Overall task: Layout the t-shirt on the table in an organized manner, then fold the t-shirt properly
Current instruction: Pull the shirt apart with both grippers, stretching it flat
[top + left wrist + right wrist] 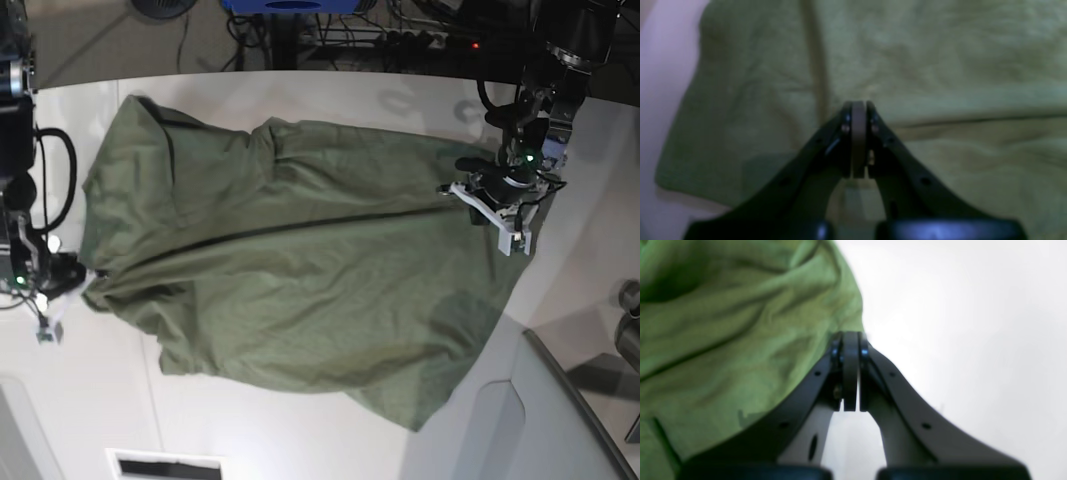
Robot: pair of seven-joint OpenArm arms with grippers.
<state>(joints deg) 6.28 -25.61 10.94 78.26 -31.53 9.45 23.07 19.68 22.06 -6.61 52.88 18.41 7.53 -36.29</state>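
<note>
Across the table sprawls the t-shirt (wrinkled, olive-green).

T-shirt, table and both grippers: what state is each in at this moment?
T-shirt: spread across the table, wrinkled, not yet folded, its edges uneven.
Table: white, largely covered by the shirt.
Left gripper: shut, over the shirt; whether it pinches cloth cannot be told.
Right gripper: shut, at the shirt's edge; whether it pinches cloth cannot be told.
</note>
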